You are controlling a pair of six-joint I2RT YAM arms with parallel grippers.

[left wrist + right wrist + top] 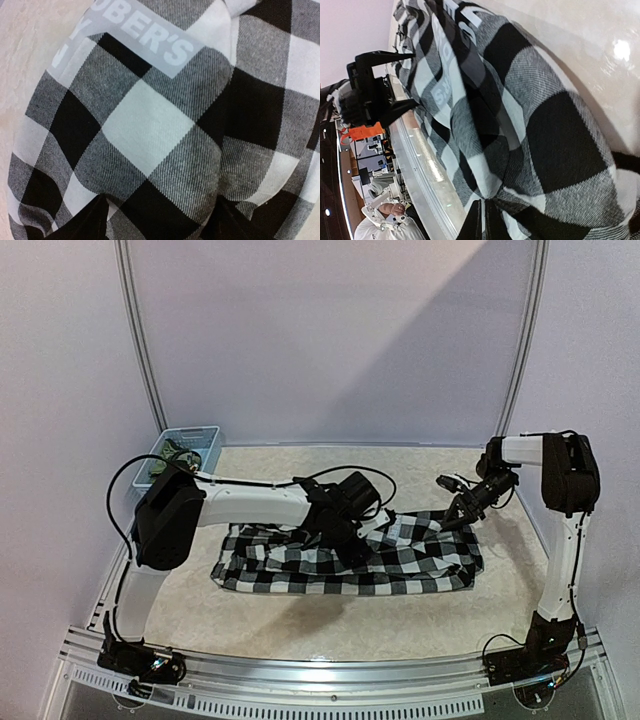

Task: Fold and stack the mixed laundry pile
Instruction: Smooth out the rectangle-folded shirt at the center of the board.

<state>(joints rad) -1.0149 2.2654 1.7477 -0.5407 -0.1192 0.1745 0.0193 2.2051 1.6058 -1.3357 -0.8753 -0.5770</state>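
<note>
Presently noted: checked shirt [300, 565] spread on table [300, 625]; left gripper [352, 543] jaws wide apart, pressed onto it; right gripper [462, 520] clamped on its far-right edge.

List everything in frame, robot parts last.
checked shirt: one, black-and-white, spread at table centre
olive-green garment: one, bunched inside the basket
basket: one, light blue plastic, table's far left corner
table: one, beige top
person: one, white top, beyond the table's near edge
left gripper: one, black, open, at the shirt's middle
right gripper: one, black, shut on the shirt's far right corner
</note>
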